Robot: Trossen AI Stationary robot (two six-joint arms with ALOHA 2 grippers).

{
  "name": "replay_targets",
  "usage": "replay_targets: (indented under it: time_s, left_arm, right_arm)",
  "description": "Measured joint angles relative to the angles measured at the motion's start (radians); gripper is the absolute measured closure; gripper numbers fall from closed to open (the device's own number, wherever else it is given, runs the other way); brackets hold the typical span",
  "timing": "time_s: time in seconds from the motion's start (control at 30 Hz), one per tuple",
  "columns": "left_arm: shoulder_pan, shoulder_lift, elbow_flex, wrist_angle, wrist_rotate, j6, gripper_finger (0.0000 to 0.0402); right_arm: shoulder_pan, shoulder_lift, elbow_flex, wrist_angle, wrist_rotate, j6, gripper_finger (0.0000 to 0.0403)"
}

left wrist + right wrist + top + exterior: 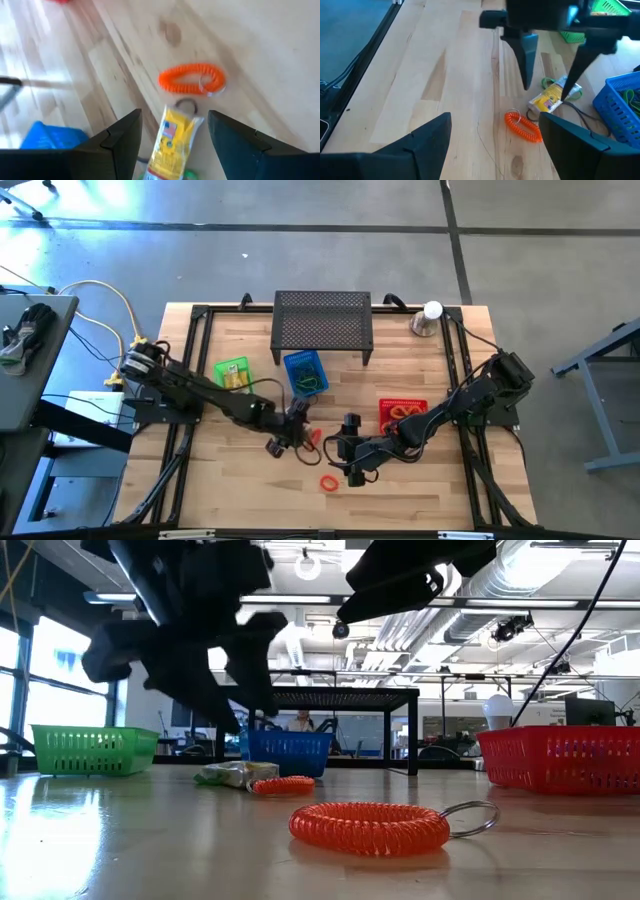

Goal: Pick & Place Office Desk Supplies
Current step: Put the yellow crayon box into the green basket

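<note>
The table (240, 490) is laid out for sorting: a black stand (322, 323) along the far edge, then three baskets in front of it, green (232, 373), blue (305, 373) and red (403, 413), each probably a drop-off for its own kind of supply. The blue one already has loops in it, and the red has orange coils.

Left arm is the busy one, stretched from its corner toward the table's middle, wrist tipped down. Left gripper (175, 145) hangs just over a yellow packet (172, 145), fingers (122, 142) apart and standing on either side of it, not yet pinching. It looks lined up for a grab. The packet lies flat on the wood in front of the blue basket, with a small ring and something green beside it.

Right arm reaches in from the opposite side, low and nearly level. Right gripper (492, 145) is wide open, empty, and aimed across at the left one, waiting its turn by the look of it.

Just past the packet lies an orange coil (191, 78) with a key ring. A second coil (370, 828) sits loose nearer the front edge, well apart from any basket and yet to be collected.
</note>
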Motion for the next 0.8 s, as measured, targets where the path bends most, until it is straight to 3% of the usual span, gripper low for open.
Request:
replay_targets:
  time_s: [0.37, 0.63, 0.8]
  left_arm:
    - [0.044, 0.036, 0.0, -0.003, 0.006, 0.016, 0.0184]
    - [0.099, 0.066, -0.002, -0.009, 0.126, -0.029, 0.0184]
    - [0.109, 0.067, -0.002, -0.031, 0.148, -0.036, 0.0184]
  right_arm:
    - [0.0, 0.0, 0.0, 0.001, 0.0, 0.003, 0.0112]
    - [0.0, 0.0, 0.0, -0.008, 0.0, 0.003, 0.0112]
    - [0.0, 0.0, 0.0, -0.008, 0.0, 0.002, 0.0112]
